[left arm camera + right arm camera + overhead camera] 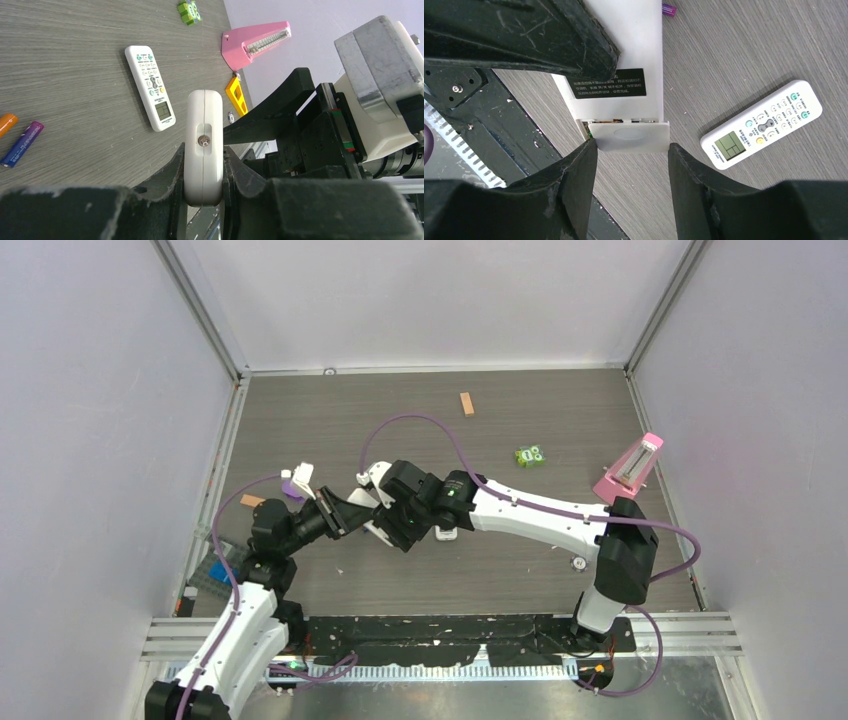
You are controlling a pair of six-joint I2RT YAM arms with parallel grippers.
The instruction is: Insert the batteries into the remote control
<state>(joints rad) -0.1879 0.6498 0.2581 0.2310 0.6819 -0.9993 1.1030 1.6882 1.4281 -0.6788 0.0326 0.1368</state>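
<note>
left pincer [203, 167] clamped on white remote [204, 120], right pincer [631, 149] astride its battery cover [629, 136], grip unclear

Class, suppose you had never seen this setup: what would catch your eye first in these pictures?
One white remote control is held above the table: the left tool clamps it edge-on while the right tool pinches its battery cover, slid partly open. Next come the orange and purple batteries lying loose on the table, and the bright pink metronome at its right edge.
</note>
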